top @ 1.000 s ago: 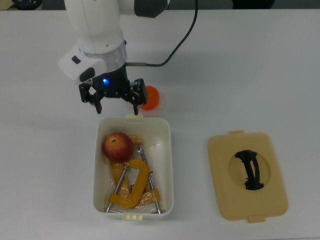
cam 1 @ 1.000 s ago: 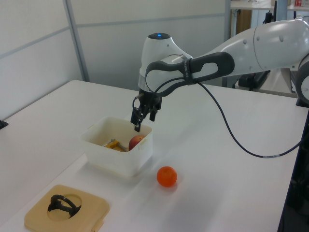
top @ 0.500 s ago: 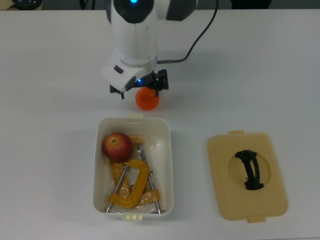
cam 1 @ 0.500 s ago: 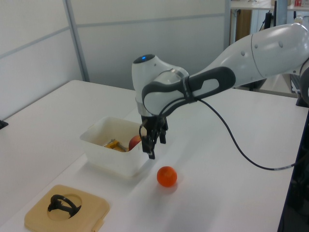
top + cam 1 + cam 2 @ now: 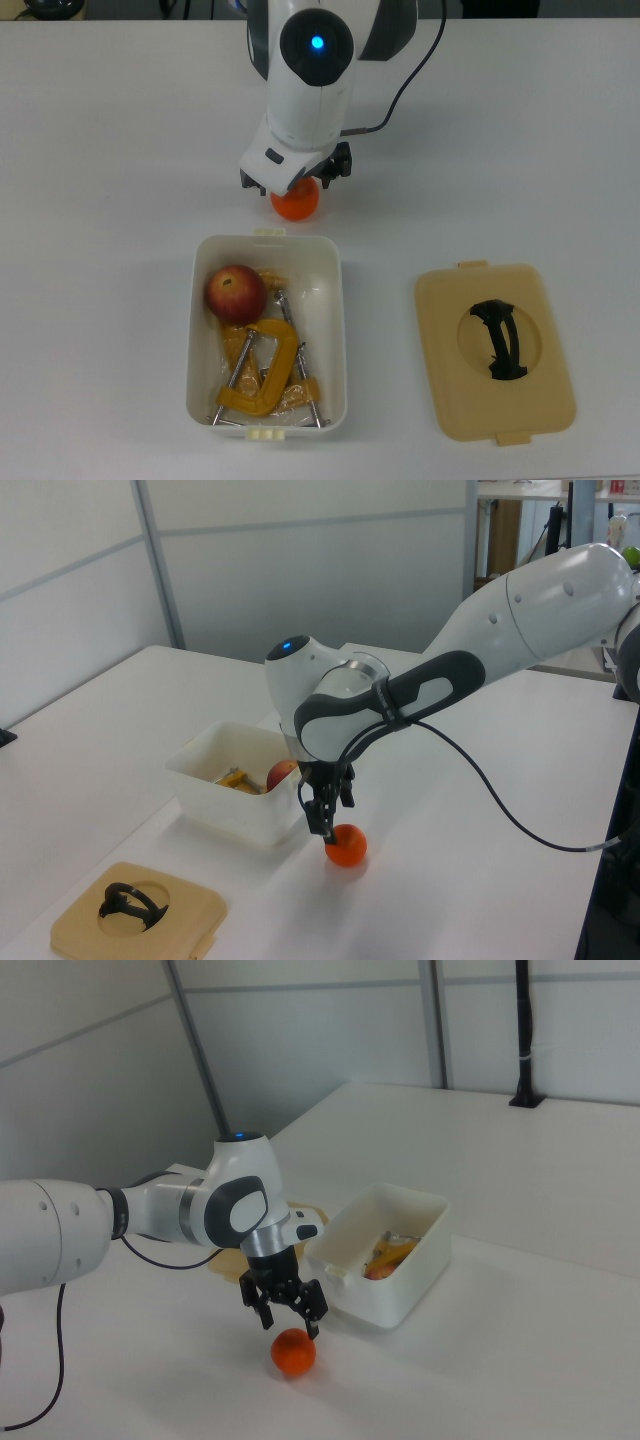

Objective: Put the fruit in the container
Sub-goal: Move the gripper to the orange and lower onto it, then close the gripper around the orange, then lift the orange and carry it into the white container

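Tool [image 5: 285,1317] hangs released just above the orange fruit [image 5: 293,1351] on the bench [image 5: 100,150], fingers spread to straddle it. Apple [image 5: 236,293] already lies in the container [image 5: 335,330], beside yellow clamps [image 5: 265,375].

The top view looks straight down on the white desk [image 5: 100,150], close enough that the white rectangular plastic tub [image 5: 342,330] and the flat tan lid with a black handle [image 5: 440,330] fill its lower half. The left view stands off a desk corner, looking slantwise toward grey wall panels, with the lid [image 5: 190,910] nearest. The right view looks from the opposite side, the tub [image 5: 415,1280] lying farther back. All three share the tub [image 5: 235,815] and the smooth orange fruit [image 5: 297,205] [image 5: 347,847] [image 5: 294,1352].
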Controlling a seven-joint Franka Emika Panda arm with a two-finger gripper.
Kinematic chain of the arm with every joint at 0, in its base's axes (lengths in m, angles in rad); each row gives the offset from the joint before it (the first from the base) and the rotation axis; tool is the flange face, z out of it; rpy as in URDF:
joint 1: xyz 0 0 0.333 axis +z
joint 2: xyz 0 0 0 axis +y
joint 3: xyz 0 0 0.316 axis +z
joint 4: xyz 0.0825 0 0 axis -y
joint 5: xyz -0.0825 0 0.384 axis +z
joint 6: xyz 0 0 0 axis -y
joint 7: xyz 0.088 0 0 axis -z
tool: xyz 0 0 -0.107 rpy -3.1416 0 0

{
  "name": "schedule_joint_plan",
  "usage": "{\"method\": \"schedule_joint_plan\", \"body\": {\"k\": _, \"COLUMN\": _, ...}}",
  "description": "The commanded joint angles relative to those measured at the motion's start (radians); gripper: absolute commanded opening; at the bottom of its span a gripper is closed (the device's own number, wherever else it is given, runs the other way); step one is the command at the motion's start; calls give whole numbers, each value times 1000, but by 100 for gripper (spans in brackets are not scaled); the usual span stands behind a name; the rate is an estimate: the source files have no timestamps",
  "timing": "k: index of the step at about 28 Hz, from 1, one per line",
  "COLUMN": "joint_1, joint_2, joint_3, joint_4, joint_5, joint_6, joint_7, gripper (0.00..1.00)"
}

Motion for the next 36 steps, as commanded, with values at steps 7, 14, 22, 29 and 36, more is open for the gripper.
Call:
{"method": "schedule_joint_plan", "body": {"k": 7, "joint_1": 26, "joint_2": 35, "joint_3": 4, "joint_4": -16, "joint_5": -62, "joint_6": -19, "joint_7": -11, "gripper": 100}}
{"method": "schedule_joint_plan", "body": {"k": 14, "joint_1": 27, "joint_2": 54, "joint_3": 16, "joint_4": -14, "joint_5": -100, "joint_6": -18, "joint_7": -14, "gripper": 48}}
{"method": "schedule_joint_plan", "body": {"k": 22, "joint_1": 26, "joint_2": 48, "joint_3": 16, "joint_4": -2, "joint_5": -92, "joint_6": -21, "joint_7": -19, "gripper": 0}}
{"method": "schedule_joint_plan", "body": {"k": 29, "joint_1": 15, "joint_2": 23, "joint_3": 12, "joint_4": 71, "joint_5": -65, "joint_6": -49, "joint_7": -13, "gripper": 0}}
{"method": "schedule_joint_plan", "body": {"k": 36, "joint_1": -14, "joint_2": 15, "joint_3": 4, "joint_4": 191, "joint_5": 26, "joint_6": -47, "joint_7": -11, "gripper": 0}}
